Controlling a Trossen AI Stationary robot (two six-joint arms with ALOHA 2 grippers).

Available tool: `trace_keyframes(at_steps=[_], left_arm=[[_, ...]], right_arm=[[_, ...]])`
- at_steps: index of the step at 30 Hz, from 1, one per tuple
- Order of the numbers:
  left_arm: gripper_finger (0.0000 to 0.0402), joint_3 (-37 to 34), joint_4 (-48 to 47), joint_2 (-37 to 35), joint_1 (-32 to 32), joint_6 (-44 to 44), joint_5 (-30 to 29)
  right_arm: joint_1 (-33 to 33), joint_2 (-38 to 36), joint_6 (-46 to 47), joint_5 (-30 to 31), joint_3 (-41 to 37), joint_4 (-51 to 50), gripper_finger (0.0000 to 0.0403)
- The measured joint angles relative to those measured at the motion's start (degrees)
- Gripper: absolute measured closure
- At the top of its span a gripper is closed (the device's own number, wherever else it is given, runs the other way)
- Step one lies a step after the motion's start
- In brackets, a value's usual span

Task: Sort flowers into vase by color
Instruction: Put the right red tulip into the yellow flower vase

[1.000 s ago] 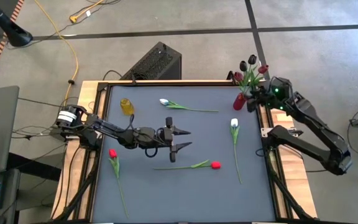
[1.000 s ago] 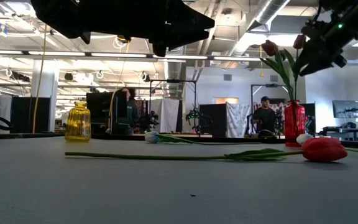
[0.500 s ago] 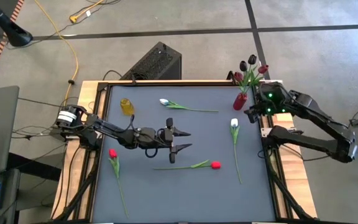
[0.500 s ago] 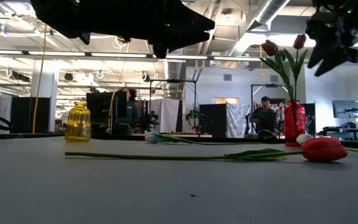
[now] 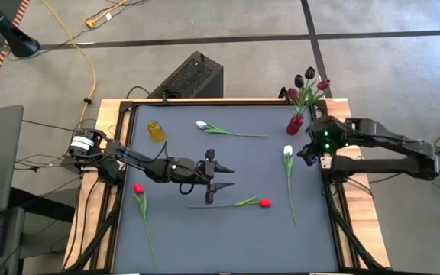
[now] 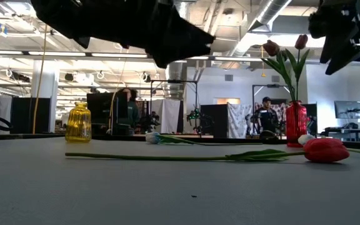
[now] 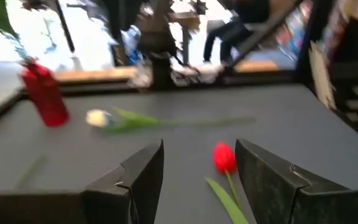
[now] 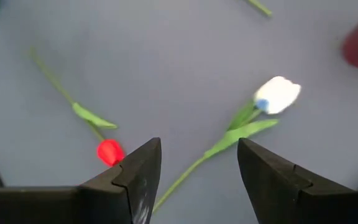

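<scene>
Nearby, yellow vase (image 5: 156, 131) stands clear.

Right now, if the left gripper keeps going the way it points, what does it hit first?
Probably nothing close: the open left gripper points almost level and would pass above the red tulip, bud in line with the gap. In the high view the bud sits slightly off its line.
</scene>
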Motion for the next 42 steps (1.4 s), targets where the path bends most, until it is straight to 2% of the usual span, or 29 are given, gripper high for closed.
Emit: trace_keyframes(at_steps=[3, 8, 14, 17, 21, 25, 30, 34, 37, 42], left_arm=[[0.0214, 0.0, -3.4, 0.1, -0.8, 0.3, 2.2], [0.0214, 0.0, -6.8, 0.5, -3.1, 1.5, 2.4], [0.0214, 0.7, -16.1, 0.5, -5.4, -0.3, 0.5], [0.0214, 2.2, -22.8, 0.5, -5.7, -2.2, -2.0], [0.0214, 5.0, -24.9, 0.7, -6.0, -4.0, -2.6], [0.0214, 8.9, -27.9, 4.2, -6.5, -4.9, -2.4], [0.0214, 16.8, -35.4, 11.0, -7.3, -2.9, -3.6], [0.0214, 22.5, -43.0, 12.4, -7.3, -4.7, -5.1], [0.0214, 23.8, -48.5, 12.6, -7.2, -6.2, -5.3], [0.0214, 23.2, -49.3, 12.7, -7.3, -7.7, -5.1]], right_arm=[[6.0, 0.0, 3.6, 2.1, -1.1, 2.0, 0.0165], [16.4, 0.8, 9.8, 7.2, -3.1, 3.0, 0.0165], [28.4, 1.6, 13.7, 17.9, -6.5, 9.7, 0.0165], [33.9, 2.9, 14.0, 22.7, -7.8, 14.2, 0.0165], [39.7, 5.5, 13.6, 26.1, -10.0, 20.9, 0.0165], [45.3, 9.6, 13.1, 30.4, -10.3, 23.8, 0.0165], [51.4, 14.4, 10.5, 35.5, -10.3, 26.9, 0.0165], [54.9, 17.1, 8.2, 38.1, -10.3, 29.7, 0.0165], [55.8, 17.7, 6.0, 38.1, -10.3, 31.3, 0.0165], [55.9, 17.5, 5.6, 38.5, -10.3, 31.6, 0.0165]])
